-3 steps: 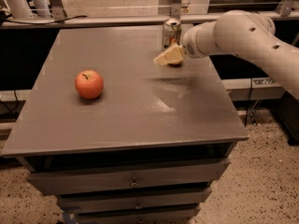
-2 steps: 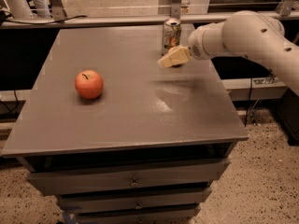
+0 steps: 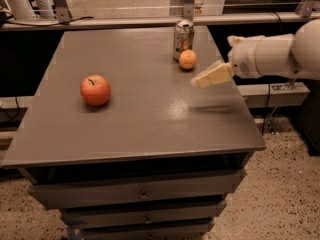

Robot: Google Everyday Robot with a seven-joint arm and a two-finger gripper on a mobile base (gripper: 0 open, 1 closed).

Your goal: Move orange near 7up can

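The orange (image 3: 188,59) sits on the grey table (image 3: 145,124) at the back right, just in front of and to the right of the upright 7up can (image 3: 183,39), almost touching it. My gripper (image 3: 201,79) hovers above the table's right side, a short way to the front right of the orange and apart from it. It is open and empty, and its cream fingers (image 3: 212,75) point left.
A red apple (image 3: 95,90) with a dark stem lies on the left half of the table. The table's right edge runs just under my arm (image 3: 272,56). Drawers are below the front edge, and rails and benches stand behind the table.
My gripper was at the can with the orange mostly hidden behind its fingers. It has pulled back to the front right, and the orange now shows on the table by the can.
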